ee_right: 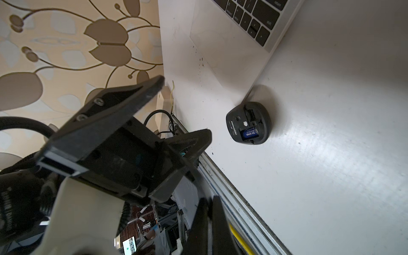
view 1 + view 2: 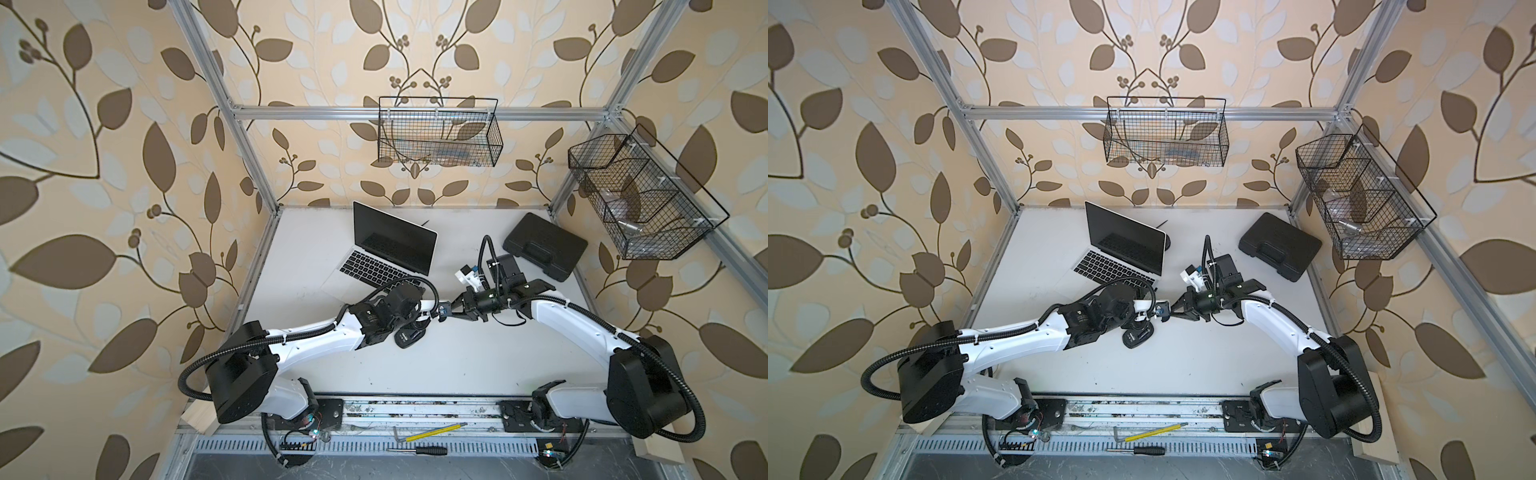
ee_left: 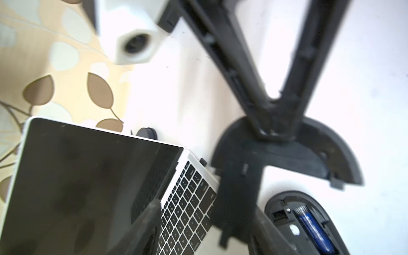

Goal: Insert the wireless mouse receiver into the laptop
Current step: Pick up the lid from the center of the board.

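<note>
The silver laptop stands open at the back left. A tiny black nub, seemingly the wireless mouse receiver, sticks out of its side edge near the hinge. The black mouse lies belly-up, its compartment open on a blue battery. Both grippers meet in mid-air above it. My right gripper is shut on the curved black cover piece. My left gripper is open, its fingers on either side of the cover's tongue.
A black moulded case lies at the back right. A round dark object sits behind the laptop. Wire baskets hang on the frame. A screwdriver and a yellow-handled tool lie on the front rail.
</note>
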Motion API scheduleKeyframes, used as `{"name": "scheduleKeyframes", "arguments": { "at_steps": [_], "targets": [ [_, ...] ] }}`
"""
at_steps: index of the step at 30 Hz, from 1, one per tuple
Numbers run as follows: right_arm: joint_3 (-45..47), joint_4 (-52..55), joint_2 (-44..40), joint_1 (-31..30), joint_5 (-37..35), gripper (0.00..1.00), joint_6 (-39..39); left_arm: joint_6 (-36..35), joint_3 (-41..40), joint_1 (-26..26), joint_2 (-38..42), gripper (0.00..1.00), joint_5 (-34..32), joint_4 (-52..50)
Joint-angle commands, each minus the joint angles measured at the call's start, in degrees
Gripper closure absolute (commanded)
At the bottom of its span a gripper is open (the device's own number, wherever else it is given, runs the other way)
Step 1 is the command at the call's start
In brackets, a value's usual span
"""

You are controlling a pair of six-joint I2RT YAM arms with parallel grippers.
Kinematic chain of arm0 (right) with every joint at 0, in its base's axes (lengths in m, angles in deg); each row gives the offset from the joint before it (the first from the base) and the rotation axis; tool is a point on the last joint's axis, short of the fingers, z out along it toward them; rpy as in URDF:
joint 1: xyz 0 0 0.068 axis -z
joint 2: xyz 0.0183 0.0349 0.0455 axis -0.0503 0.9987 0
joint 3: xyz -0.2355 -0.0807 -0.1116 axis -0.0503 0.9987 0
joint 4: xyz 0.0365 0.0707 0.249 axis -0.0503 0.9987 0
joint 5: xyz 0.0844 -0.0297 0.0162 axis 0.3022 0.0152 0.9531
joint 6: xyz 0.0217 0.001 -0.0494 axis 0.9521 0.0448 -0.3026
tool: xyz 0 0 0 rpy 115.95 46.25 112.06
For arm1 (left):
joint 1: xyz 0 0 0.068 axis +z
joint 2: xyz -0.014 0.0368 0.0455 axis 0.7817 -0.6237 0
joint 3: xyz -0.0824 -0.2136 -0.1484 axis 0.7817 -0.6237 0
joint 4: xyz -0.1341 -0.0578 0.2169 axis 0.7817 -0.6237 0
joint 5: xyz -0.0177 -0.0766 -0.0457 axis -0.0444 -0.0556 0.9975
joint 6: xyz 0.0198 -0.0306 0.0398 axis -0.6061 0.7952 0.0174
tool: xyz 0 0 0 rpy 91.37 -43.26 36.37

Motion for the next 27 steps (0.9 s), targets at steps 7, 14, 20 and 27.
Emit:
{"name": "scheduleKeyframes", "arguments": {
  "at_steps": [7,14,20,27],
  "targets": [
    [0.42,-1.18,1.99,-0.31,-0.10,1.00,0.81,-3.77,0.08,-1.05,2.30,0.39,2.83,-0.65],
    [0.34,-1.18,2.18,-0.21,0.30,1.00,0.85,-7.55,1.16,-4.25,-0.51,0.55,0.48,0.23],
    [0.07,-1.29,2.53,-0.12,0.57,1.00,0.89,-7.99,1.87,-5.06,-1.75,0.82,-0.56,-0.14],
    [0.17,0.52,0.32,1.95,0.61,0.64,-1.54,-0.39,2.19,-4.16,-0.87,1.00,-2.77,-1.45]
  ]
}}
